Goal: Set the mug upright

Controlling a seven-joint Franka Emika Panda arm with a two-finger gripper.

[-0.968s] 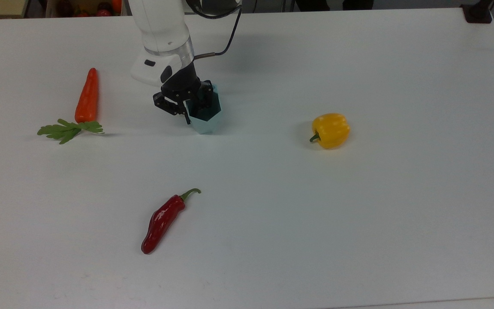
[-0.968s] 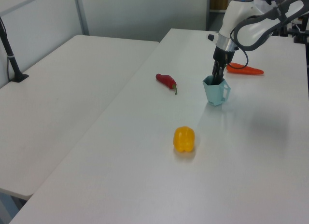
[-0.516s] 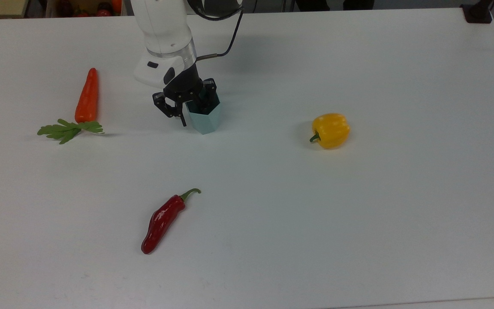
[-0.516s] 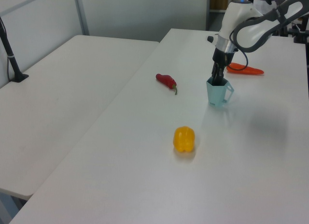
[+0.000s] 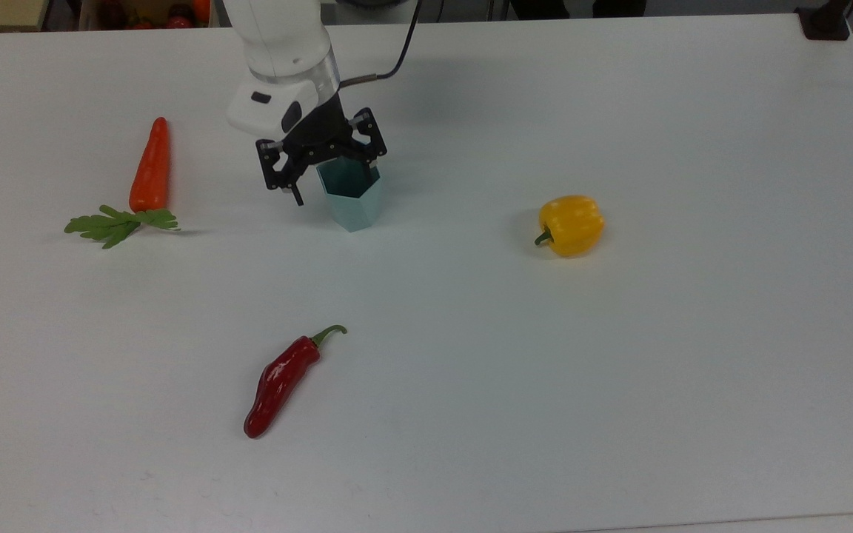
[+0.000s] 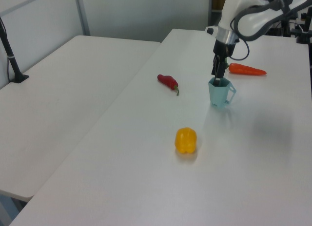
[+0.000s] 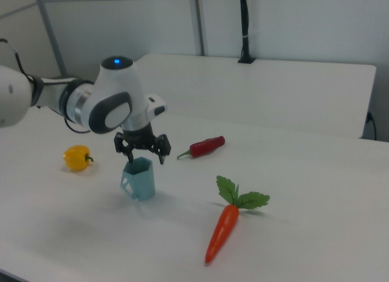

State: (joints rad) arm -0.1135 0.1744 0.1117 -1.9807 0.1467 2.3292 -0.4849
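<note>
Mug (image 5: 352,201) upright on surface (image 5: 619,370) in top view, mouth up, between carrot (image 5: 150,166) toward the top view's left and pepper (image 5: 571,224) toward the top view's right. Gripper (image 5: 326,172) spread wide just above rim, one finger (image 5: 295,194) outside on the top view's left, nothing held. Chili (image 5: 282,377) well apart, nearer the lower edge.

Left view: mug (image 6: 220,93) standing, handle toward the left view's right; gripper (image 6: 217,76) at rim; pepper (image 6: 185,140) nearer, chili (image 6: 167,82) to the left view's left, carrot (image 6: 247,69) behind.

Right view: mug (image 7: 139,178) upright, handle on the right view's left, gripper (image 7: 143,152) open over it; carrot (image 7: 226,226) in front.
</note>
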